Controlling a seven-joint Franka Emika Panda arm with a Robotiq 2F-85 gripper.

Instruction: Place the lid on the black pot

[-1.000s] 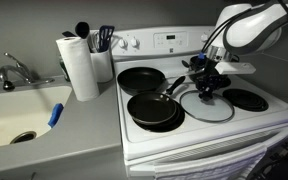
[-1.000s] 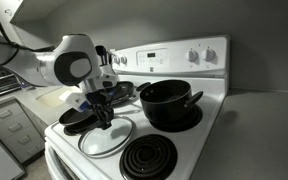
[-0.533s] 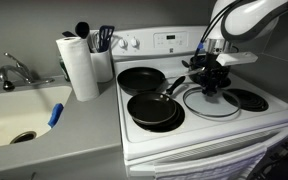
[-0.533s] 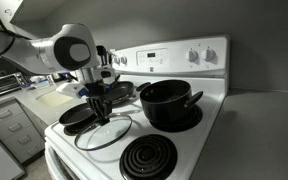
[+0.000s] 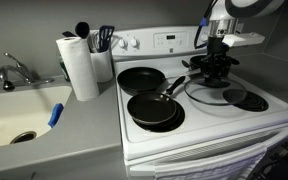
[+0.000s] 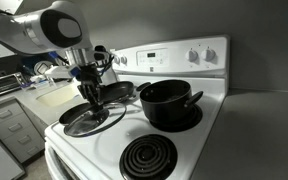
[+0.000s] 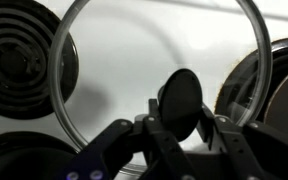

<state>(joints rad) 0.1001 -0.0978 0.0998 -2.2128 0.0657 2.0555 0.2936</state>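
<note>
The lid is hanging by its knob from the gripper, whose fingers are clamping that knob. It is hovering above the stove top, beside the black pot, not over it. Pickup appears complete; transfer and lowering are remaining. The lid is facing knob-up, roughly level; being round, it has no long axis.

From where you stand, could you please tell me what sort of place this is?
Most likely a home kitchen: a white electric stove with coil burners, a sink with a faucet beside it, and a paper towel roll.
</note>
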